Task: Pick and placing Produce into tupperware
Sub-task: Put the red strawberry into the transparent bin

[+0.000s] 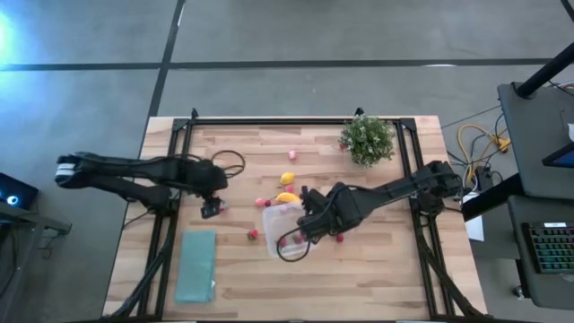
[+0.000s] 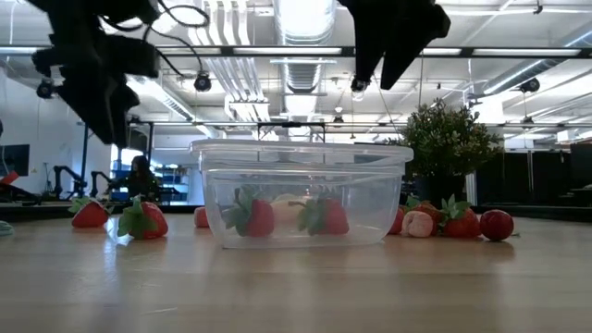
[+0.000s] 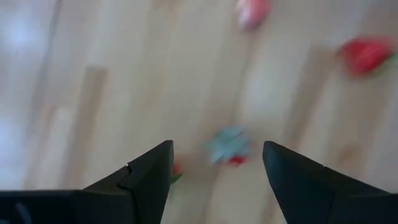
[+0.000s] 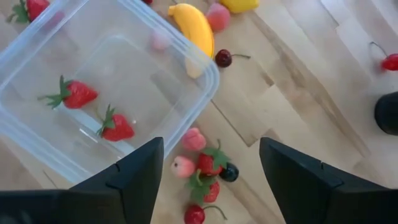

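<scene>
You have open wood along the near edge of the table (image 1: pixel 359 287) and across its right half, while the far right corner is taken by the potted plant (image 1: pixel 367 139) and the near left corner by a flat teal rectangle (image 1: pixel 195 266).

Your right gripper (image 4: pixel 210 163) hangs over the tupperware's right rim near the table's middle, fingers spread wide with nothing between them. Your left gripper (image 3: pixel 214 163) hovers above bare wood toward the left edge, also spread and empty, with a small red piece with a green leaf (image 3: pixel 227 147) on the wood below the gap, blurred.

The tupperware (image 4: pixel 99 93) is a clear, round-cornered box standing flat on the table, lid off. Two strawberries (image 4: pixel 73 93) lie inside it, apart from each other, and in the low view a pale piece shows between them.

Just outside its far corner you have a yellow banana-shaped piece (image 4: pixel 194 28), a pink fruit (image 4: pixel 217 16), a dark cherry (image 4: pixel 224 58) and a lemon (image 1: pixel 288 178). Beside its right wall sits a tight cluster of pink and red pieces (image 4: pixel 202 163). One more strawberry (image 1: pixel 253 235) lies just off its left side.
</scene>
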Controlling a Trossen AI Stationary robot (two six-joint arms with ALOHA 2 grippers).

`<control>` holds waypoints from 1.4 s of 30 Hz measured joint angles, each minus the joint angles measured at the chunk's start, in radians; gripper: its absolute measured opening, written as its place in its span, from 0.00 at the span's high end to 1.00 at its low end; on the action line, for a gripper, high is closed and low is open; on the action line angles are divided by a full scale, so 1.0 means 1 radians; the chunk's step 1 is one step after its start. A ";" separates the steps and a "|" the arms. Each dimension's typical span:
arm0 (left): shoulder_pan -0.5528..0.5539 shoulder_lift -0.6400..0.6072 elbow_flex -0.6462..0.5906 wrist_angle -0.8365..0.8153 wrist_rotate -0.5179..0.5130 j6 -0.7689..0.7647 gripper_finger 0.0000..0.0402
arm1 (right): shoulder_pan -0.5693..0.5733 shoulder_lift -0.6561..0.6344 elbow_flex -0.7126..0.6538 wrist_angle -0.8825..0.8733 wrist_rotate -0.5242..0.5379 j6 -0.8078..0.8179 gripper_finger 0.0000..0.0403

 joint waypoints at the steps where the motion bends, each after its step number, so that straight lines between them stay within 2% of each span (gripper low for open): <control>1: 0.000 0.040 0.021 -0.036 -0.020 0.023 0.42 | -0.006 -0.001 0.000 0.000 -0.001 0.001 0.37; 6: 0.000 0.215 0.073 -0.098 -0.042 0.063 0.42 | -0.033 -0.007 0.000 0.000 -0.013 -0.002 0.37; 12: 0.000 0.299 0.055 -0.022 0.073 0.079 0.42 | -0.063 -0.016 0.000 0.006 -0.040 -0.006 0.37; 16: 0.000 0.282 0.034 0.026 0.079 0.091 0.42 | -0.061 -0.029 -0.004 -0.012 -0.030 -0.009 0.37; 20: 0.000 0.197 0.013 0.063 0.080 0.095 0.42 | -0.059 -0.070 -0.059 -0.026 -0.027 -0.003 0.37; 24: 0.000 0.105 -0.004 0.068 0.080 0.090 0.42 | -0.023 -0.162 -0.176 -0.008 0.021 0.075 0.37; 29: 0.000 0.038 -0.045 0.057 0.091 0.078 0.42 | 0.065 -0.291 -0.365 0.138 0.104 0.244 0.37; 35: -0.001 0.065 -0.047 0.070 0.105 0.008 0.42 | 0.144 -0.315 -0.501 0.250 0.123 0.391 0.37; 42: -0.001 0.171 -0.048 0.074 0.098 -0.192 0.42 | 0.176 -0.263 -0.523 0.257 0.131 0.465 0.37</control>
